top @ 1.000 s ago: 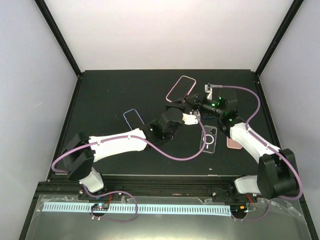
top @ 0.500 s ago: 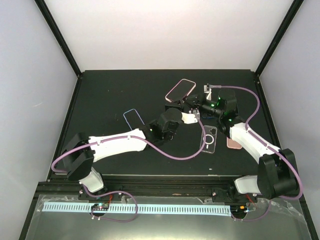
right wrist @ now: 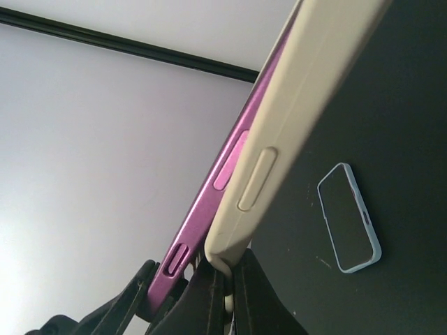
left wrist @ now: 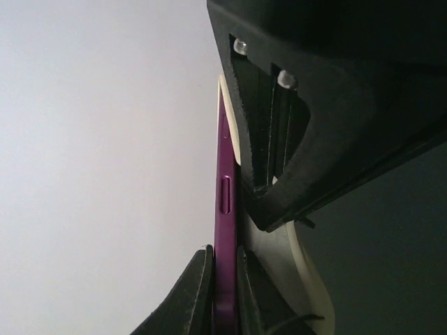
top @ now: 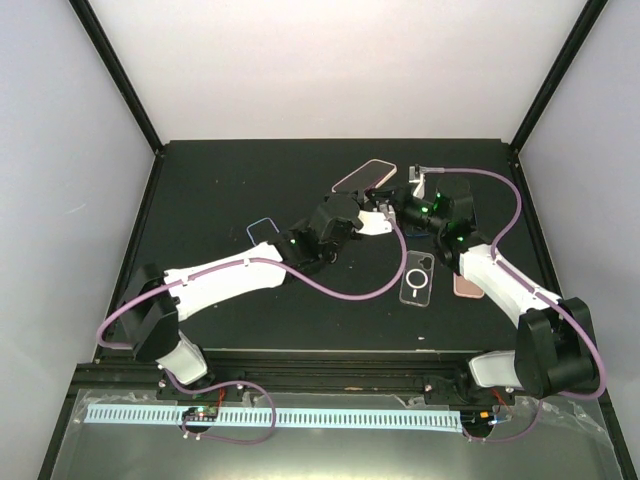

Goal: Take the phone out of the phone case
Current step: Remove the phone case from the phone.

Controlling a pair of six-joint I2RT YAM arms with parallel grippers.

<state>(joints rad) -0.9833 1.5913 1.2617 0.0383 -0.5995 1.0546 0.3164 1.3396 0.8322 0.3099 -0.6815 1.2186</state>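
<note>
A purple phone (left wrist: 225,209) sits partly inside a cream case (right wrist: 279,139); the case edge has peeled away from the phone's side. In the top view the pair (top: 365,176) is held above the table at the back middle. My left gripper (left wrist: 223,293) is shut on the phone's edge and also shows in the top view (top: 376,208). My right gripper (right wrist: 225,286) is shut on the case's corner, close beside the left one (top: 394,202). The left gripper's fingers (right wrist: 136,286) show at the lower left of the right wrist view.
A clear case with a white ring (top: 417,277) lies on the black table (top: 220,180) right of centre. A pink phone (top: 468,285) lies under my right arm. A blue-rimmed phone (top: 262,230) lies by my left arm and shows in the right wrist view (right wrist: 349,218).
My left gripper has moved a little toward the back of the table. The phone has tilted a little. My left arm's hose has swung off the clear case.
</note>
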